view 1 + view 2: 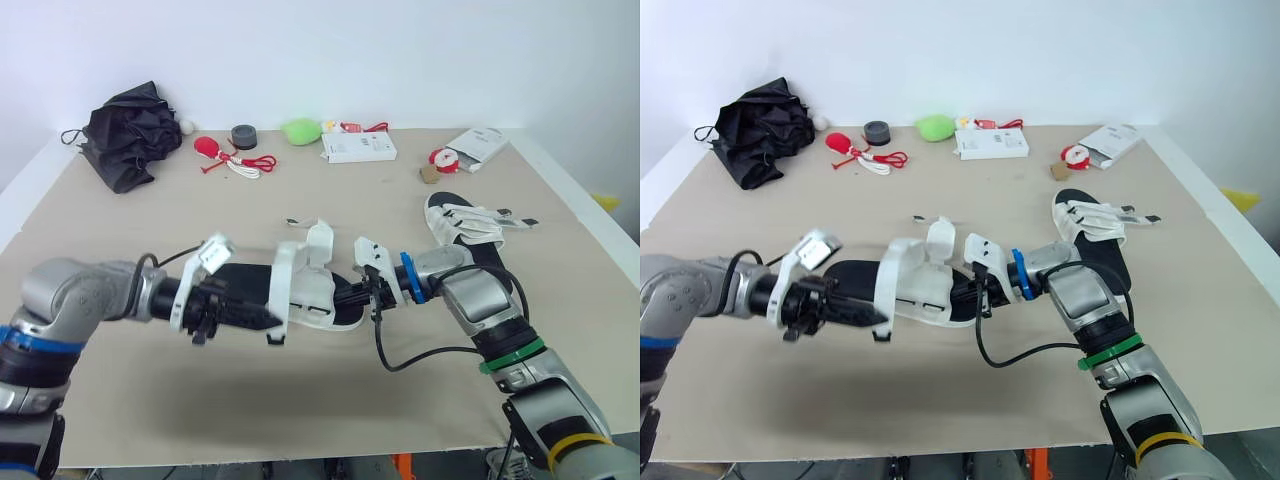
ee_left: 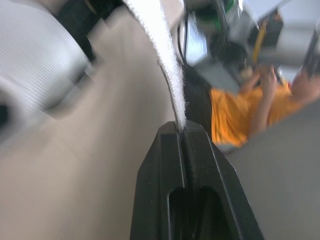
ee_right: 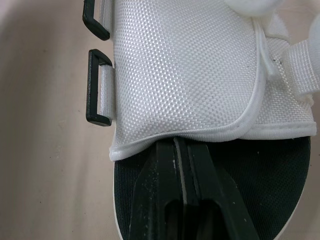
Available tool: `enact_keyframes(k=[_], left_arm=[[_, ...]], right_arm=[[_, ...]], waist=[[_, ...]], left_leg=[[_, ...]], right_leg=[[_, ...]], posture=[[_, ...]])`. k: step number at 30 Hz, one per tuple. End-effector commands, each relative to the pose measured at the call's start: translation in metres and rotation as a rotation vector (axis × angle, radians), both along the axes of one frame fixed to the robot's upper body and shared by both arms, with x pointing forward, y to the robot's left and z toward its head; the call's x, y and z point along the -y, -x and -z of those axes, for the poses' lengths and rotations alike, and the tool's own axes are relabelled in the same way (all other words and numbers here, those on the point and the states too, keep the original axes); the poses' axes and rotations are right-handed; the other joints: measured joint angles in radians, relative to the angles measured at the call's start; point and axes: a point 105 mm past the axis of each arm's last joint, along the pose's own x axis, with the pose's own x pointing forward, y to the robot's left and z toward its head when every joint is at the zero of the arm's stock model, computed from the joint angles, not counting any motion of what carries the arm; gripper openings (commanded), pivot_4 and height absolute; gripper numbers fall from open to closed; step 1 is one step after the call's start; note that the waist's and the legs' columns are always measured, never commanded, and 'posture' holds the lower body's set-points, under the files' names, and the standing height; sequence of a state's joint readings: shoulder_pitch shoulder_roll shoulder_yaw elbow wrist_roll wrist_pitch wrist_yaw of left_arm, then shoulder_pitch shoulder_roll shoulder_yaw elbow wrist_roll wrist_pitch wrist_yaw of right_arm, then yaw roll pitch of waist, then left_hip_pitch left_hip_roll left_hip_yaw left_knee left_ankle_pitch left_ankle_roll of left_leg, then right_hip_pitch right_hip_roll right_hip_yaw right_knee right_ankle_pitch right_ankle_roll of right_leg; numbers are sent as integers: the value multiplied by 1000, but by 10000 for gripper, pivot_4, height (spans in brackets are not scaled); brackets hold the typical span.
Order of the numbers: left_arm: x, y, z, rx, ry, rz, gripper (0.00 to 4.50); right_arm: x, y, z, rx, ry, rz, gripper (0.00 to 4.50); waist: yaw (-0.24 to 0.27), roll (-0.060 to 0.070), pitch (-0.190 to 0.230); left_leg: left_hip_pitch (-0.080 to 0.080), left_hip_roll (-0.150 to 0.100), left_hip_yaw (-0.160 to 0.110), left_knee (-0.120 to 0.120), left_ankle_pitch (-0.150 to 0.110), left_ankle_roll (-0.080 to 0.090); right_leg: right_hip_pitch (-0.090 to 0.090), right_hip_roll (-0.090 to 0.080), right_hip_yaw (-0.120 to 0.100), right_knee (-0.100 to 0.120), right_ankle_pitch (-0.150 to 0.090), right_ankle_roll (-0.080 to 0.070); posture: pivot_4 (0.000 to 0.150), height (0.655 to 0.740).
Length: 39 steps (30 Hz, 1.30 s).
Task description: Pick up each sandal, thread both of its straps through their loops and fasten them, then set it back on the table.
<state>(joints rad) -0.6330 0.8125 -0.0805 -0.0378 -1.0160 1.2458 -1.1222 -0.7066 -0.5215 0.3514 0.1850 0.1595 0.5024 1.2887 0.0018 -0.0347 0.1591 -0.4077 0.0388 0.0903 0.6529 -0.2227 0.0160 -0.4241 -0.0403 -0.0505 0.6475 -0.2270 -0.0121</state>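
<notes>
1. Left gripper [image 1: 272, 321] is pinching the strap [image 2: 168, 65], fingers pressed together.
2. Right gripper [image 1: 345, 297] is clamping the sandal [image 1: 312, 288] at frame centre.
3. Second sandal [image 1: 465, 226] is lying right of centre.

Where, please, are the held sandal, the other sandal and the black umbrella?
held sandal [image 1: 300, 285]: left eye view, on its white upper.
other sandal [image 1: 466, 222]: left eye view, on its white straps.
black umbrella [image 1: 128, 135]: left eye view, on its crumpled canopy.
</notes>
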Motion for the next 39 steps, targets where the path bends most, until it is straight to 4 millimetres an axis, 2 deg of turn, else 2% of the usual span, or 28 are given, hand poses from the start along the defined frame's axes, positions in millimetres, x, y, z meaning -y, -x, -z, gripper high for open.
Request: enact_keyframes(k=[1,3,6,11,16,25,27,30,34,39], left_arm=[[-3,-41,-14,44,75,-118,185],[-1,-59,-6,50,65,-162,185],[7,-67,5,37,43,-134,185],[20,-52,17,-60,23,-1,185],[21,-41,8,-170,71,47,185],[12,-42,-2,-260,121,9,185],[9,-40,3,-259,89,15,185],[3,-34,26,-205,-32,40,185],[1,-30,43,-146,-101,69,185],[8,-30,43,-104,-84,87,185]], right_arm=[[1,1,14,-31,34,15,0],[0,1,14,-30,34,16,0],[0,0,13,-26,31,19,0],[0,0,11,-23,27,31,0],[1,3,14,-30,28,38,0],[0,4,16,-35,28,38,0],[-1,4,16,-35,26,36,0],[-3,5,16,-37,23,34,0],[-2,6,16,-37,22,34,0],[-1,6,16,-37,22,39,0]], waist=[[-1,-1,0],[-2,-1,0],[-8,-1,0],[-15,-1,0],[-19,-1,0],[-20,-1,0],[-21,-1,0],[-22,-1,0],[-21,-1,0],[-21,-1,0]], left_leg=[[0,0,0,0,0,0],[0,0,0,0,0,0],[0,0,1,0,0,0],[-1,1,1,0,-1,-1],[-1,0,1,0,-1,-1],[-2,0,0,0,-1,0],[-1,0,0,0,-1,0],[-1,0,0,0,-1,0],[-1,0,0,0,-1,0],[-1,0,0,0,-1,0]], right_leg=[[0,0,0,0,1,1],[0,1,1,1,3,4],[0,1,2,1,3,4],[-1,2,2,1,2,3],[-1,1,2,1,2,4],[-1,1,2,1,2,5],[-1,1,2,1,2,5],[-1,1,2,1,2,4],[-1,1,2,2,1,4],[-1,0,2,2,2,4]], posture=[[1500,7400],[1500,7400],[1500,7400],[1500,7400],[1500,7400],[1500,7400],[1500,7400],[1500,7400],[1500,7400],[1500,7400]])
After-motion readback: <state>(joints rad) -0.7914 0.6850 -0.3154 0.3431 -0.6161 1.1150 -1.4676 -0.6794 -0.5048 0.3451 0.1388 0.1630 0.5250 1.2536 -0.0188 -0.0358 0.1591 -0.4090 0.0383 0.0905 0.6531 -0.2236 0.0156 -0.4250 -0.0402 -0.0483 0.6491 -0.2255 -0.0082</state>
